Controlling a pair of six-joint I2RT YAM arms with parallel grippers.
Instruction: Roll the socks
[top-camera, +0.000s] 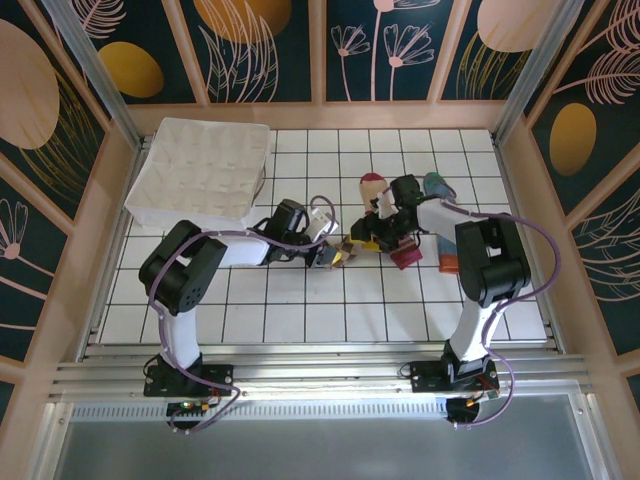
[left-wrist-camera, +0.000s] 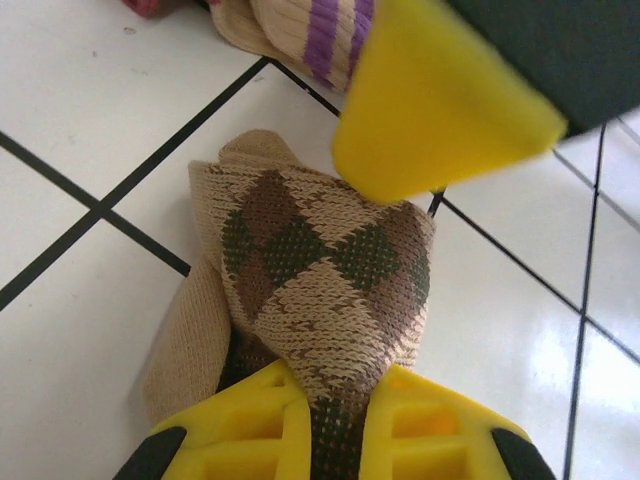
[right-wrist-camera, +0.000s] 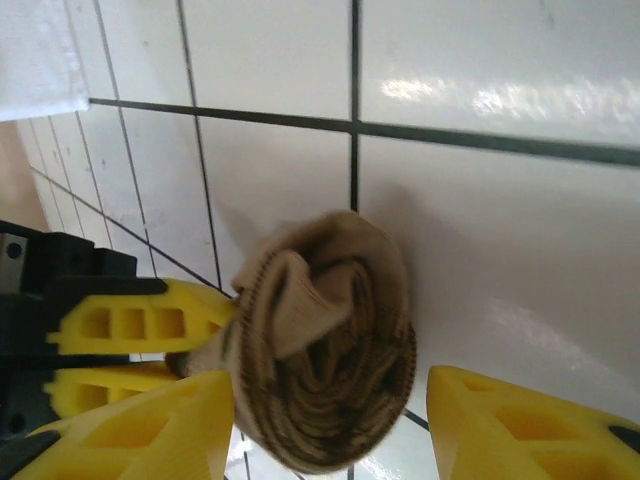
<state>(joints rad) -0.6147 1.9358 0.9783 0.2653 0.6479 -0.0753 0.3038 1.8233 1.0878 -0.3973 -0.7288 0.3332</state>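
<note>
The left tool (left-wrist-camera: 335, 428) is clamped on the argyle sock (left-wrist-camera: 320, 270) (rolled up). The right tool (right-wrist-camera: 335, 430) is spread apart, flanking that roll.

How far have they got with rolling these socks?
None looks finished yet. In hand: the argyle sock is wound into a roll, pinched by the left fingers, with the right fingers open around it. Left to do: the striped-cuff sock and the blue-grey sock lie unrolled beyond it.
</note>
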